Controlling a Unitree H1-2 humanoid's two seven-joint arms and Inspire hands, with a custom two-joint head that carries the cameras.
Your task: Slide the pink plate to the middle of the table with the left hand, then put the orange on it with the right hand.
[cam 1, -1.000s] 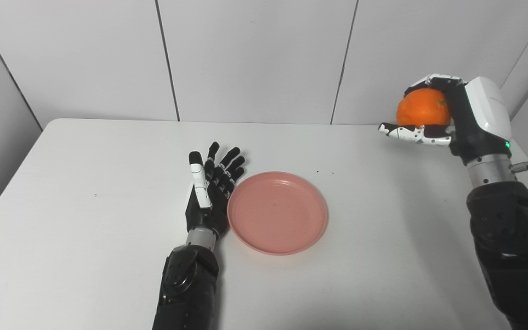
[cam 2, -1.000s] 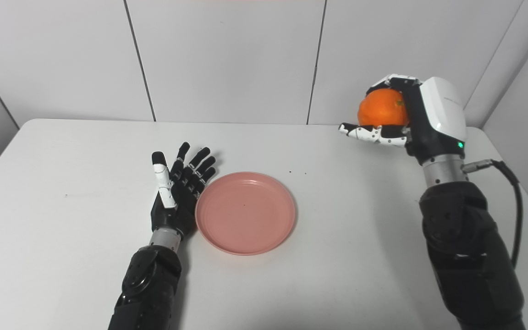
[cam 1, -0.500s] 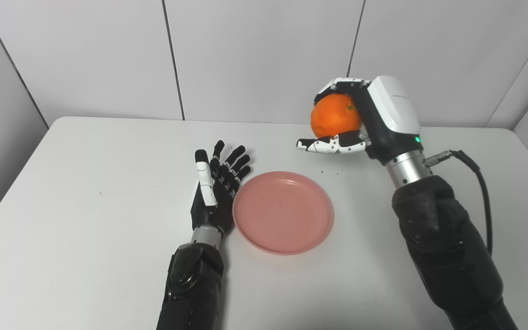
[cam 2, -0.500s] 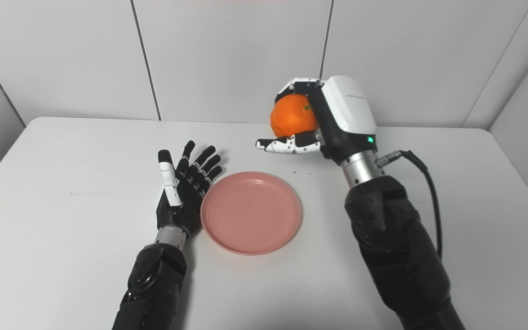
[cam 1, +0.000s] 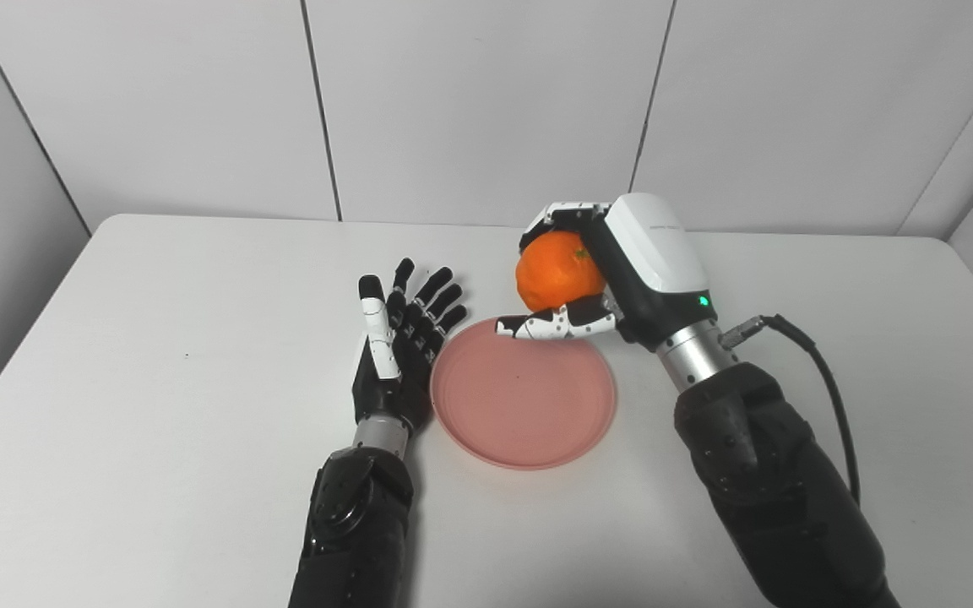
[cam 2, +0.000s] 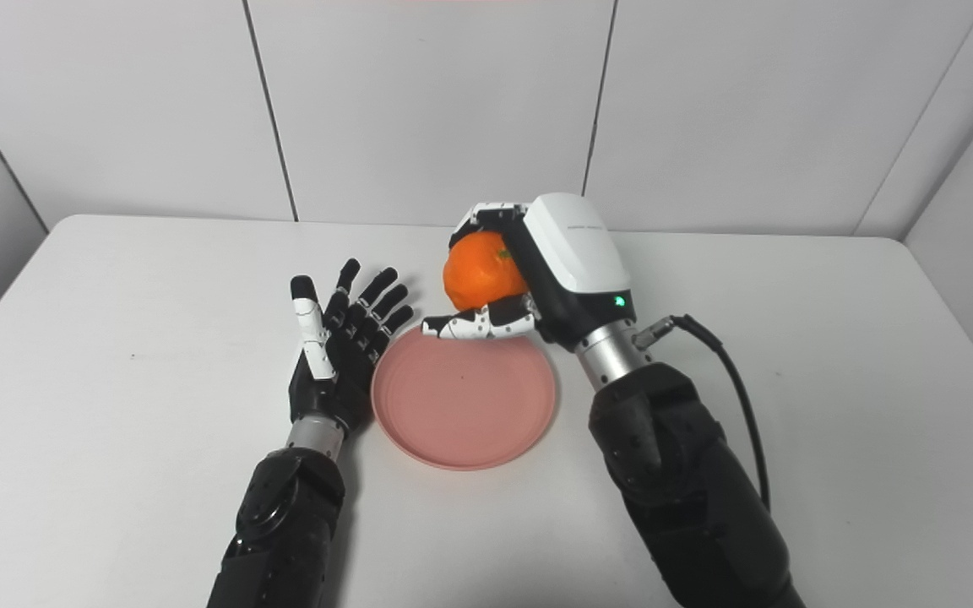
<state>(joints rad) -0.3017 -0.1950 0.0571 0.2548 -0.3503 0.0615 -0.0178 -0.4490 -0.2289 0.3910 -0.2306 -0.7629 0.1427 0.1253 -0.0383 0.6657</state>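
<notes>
One right robot hand (cam 1: 622, 279) grips the orange (cam 1: 556, 272) over the pink plate's (cam 1: 529, 422) far rim; left robot hand (cam 1: 398, 346) spread open beside it.

Both head cameras, side by side, look down and forward, apparently from close, sharing the whole table (cam 1: 157, 355).

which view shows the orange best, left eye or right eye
Nearly a tie; the left eye view edges it. There the orange shows slightly more peel beside the right hand gripping it above the pink plate. The right eye view shows the same fruit, equally wrapped.
</notes>
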